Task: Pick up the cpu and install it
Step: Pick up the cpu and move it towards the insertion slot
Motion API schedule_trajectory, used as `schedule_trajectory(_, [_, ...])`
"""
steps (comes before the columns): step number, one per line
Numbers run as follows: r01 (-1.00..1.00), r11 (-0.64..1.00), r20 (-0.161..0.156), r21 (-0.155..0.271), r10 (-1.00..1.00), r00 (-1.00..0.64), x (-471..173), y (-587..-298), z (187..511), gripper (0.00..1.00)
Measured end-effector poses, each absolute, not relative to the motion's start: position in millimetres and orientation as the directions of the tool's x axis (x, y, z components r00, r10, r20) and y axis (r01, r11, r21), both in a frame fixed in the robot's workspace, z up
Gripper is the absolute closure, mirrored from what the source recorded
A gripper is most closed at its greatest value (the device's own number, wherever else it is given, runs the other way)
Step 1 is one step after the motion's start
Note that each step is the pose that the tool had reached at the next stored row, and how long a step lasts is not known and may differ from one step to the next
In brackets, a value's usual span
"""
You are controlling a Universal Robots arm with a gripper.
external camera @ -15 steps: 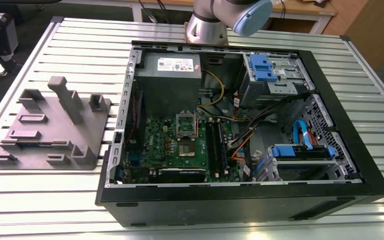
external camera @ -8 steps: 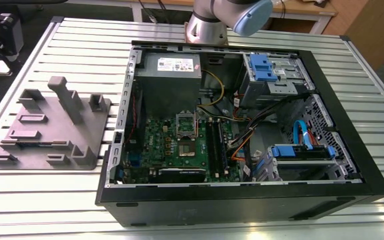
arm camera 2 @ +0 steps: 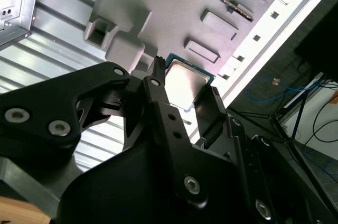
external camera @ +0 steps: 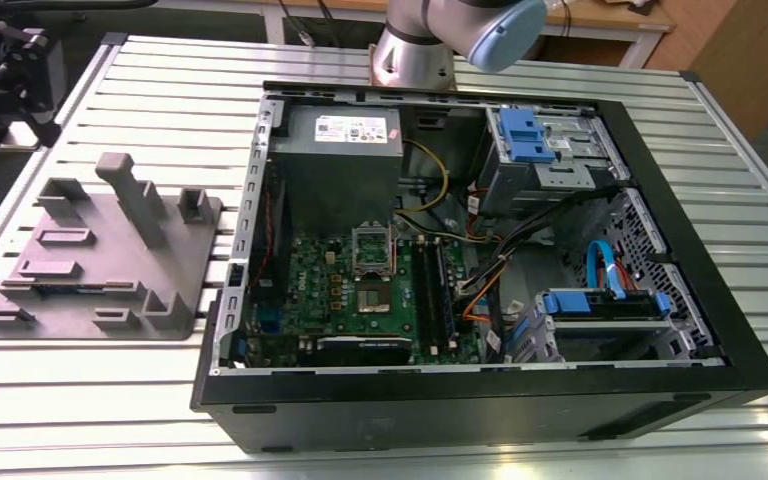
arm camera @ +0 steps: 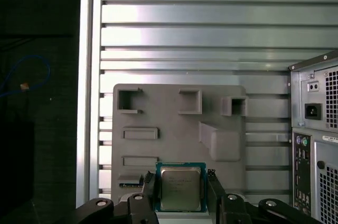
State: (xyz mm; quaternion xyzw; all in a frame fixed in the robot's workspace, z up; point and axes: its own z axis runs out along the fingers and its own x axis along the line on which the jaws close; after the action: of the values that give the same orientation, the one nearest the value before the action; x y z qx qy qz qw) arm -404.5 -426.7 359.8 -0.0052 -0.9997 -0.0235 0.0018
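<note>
Both wrist views show the fingers [arm camera: 213, 189] clenched on the cpu [arm camera: 180, 188], held above the grey fixture [arm camera: 174, 134] on the counter [arm camera: 185, 34]. The exterior view shows the open case [external camera: 491, 410] and motherboard [external camera: 344, 290].

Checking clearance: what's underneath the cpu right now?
The grey fixture plate lies below the cpu, which the gripper holds above it. The plate's patch directly beneath is covered by the cpu.

light: bright, even, perhaps overhead | glare: ribbed silver metal table [arm camera: 211, 28], small silvery-grey square cpu [arm camera 2: 185, 84] | shadow: black computer case [external camera: 491, 410] interior dim
</note>
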Motion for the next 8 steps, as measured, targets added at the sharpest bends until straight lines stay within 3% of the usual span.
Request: schedule_trajectory(8, [0.011, 0.999, 0.004, 0.047, 0.010, -1.000, -391.1, -426.7, 359.8, 0.53])
